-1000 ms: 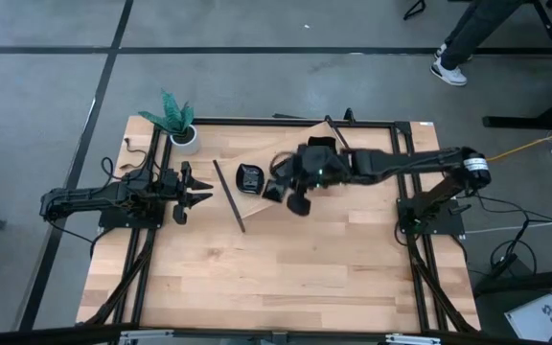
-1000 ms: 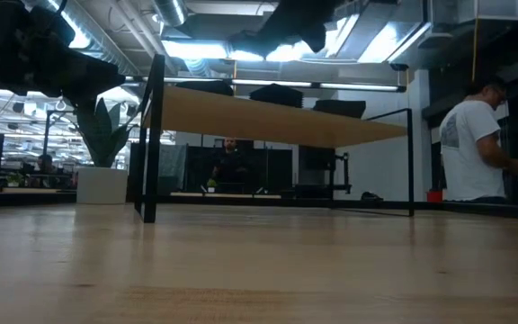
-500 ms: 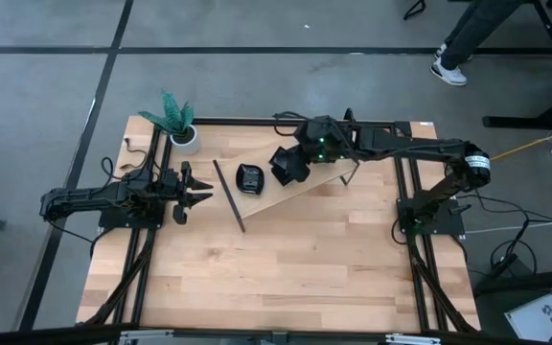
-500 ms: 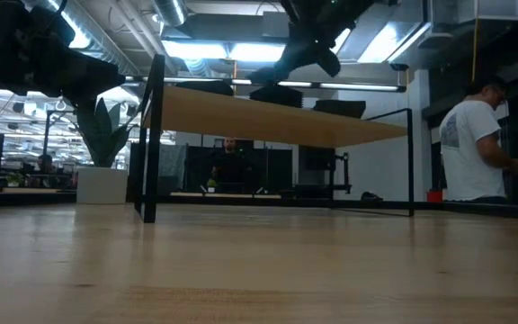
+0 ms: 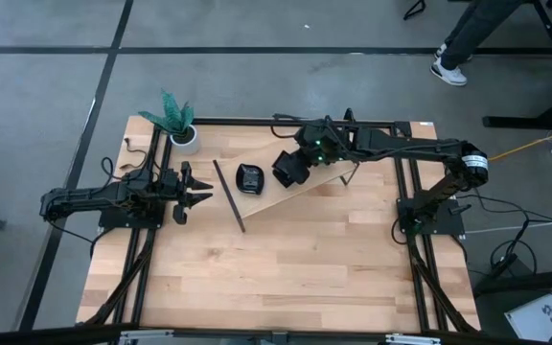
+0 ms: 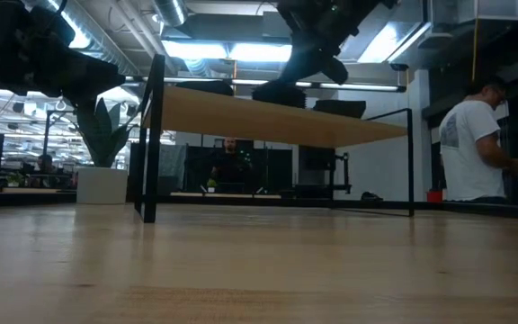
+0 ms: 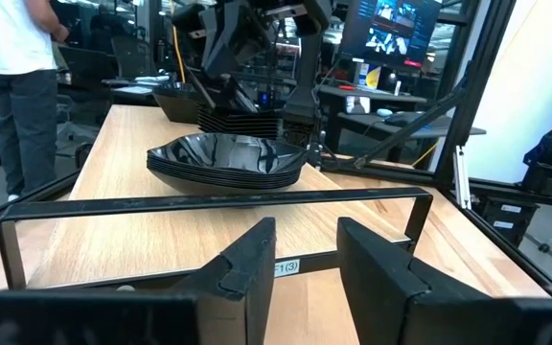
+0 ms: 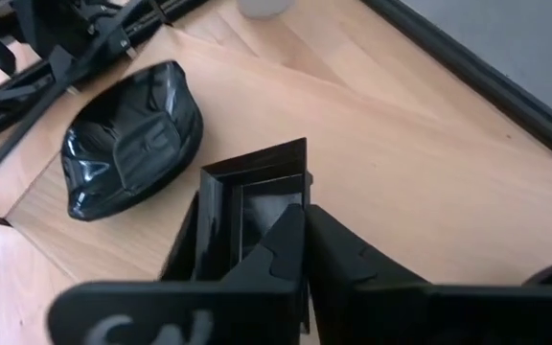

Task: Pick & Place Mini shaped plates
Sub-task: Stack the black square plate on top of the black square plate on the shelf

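The right gripper (image 5: 288,169) has swung back from the table's middle to hover over the stack of square plates (image 8: 247,216) on the raised shelf (image 5: 324,182), its fingers pinched together on a square plate. It looks set to release the plate onto the stack, while the leaf-shaped plates (image 5: 248,178) sit beside the stack and the left gripper (image 5: 195,193) waits spread apart at the left edge

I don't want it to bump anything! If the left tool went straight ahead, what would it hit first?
Probably the thin black frame bar crossing just ahead of the left tool; behind it sits the stack of glossy black leaf-shaped plates.

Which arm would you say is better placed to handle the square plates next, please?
The right: its shut gripper hovers directly over the square plate stack, while the left gripper waits open by the table's left edge.
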Controlling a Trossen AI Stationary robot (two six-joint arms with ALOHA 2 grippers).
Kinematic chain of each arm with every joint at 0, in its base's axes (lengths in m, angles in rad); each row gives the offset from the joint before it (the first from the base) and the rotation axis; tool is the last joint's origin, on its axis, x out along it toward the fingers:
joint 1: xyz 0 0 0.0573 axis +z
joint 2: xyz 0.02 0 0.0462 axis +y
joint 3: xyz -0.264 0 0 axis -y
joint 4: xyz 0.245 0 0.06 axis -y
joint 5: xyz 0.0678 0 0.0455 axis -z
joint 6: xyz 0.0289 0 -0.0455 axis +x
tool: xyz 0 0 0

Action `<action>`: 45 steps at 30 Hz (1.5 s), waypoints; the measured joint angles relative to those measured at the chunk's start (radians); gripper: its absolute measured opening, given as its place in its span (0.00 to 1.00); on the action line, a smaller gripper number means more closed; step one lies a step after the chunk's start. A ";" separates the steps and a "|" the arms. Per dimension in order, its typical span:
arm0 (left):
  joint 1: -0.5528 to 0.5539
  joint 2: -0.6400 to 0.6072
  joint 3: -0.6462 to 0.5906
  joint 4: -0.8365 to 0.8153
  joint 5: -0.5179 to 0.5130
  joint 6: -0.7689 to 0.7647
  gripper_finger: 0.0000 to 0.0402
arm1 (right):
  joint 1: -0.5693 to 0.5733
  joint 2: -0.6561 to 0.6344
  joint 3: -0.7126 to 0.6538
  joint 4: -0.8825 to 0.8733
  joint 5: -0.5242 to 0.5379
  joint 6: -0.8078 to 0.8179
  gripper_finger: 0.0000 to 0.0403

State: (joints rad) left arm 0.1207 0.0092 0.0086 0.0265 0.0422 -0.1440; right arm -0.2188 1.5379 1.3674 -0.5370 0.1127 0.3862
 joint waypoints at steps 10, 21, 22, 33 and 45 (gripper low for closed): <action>0.000 0.000 0.000 0.000 0.000 0.000 0.28 | 0.000 0.000 0.000 -0.016 0.000 -0.053 0.17; 0.000 0.000 0.000 0.000 0.000 0.000 0.27 | 0.000 0.000 0.026 -0.030 -0.046 -0.096 0.24; 0.000 0.000 0.000 0.000 0.000 0.000 0.28 | 0.000 -0.002 0.026 -0.031 -0.050 -0.114 0.24; 0.000 0.000 0.000 0.000 0.000 0.000 0.27 | 0.088 -0.043 0.030 -0.105 -0.081 -0.770 0.25; 0.000 0.000 0.000 0.000 0.000 0.000 0.27 | 0.198 -0.043 0.029 -0.130 0.233 -1.235 0.25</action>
State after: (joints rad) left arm 0.1207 0.0091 0.0082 0.0261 0.0423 -0.1440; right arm -0.0204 1.4944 1.3968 -0.6670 0.3459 -0.8487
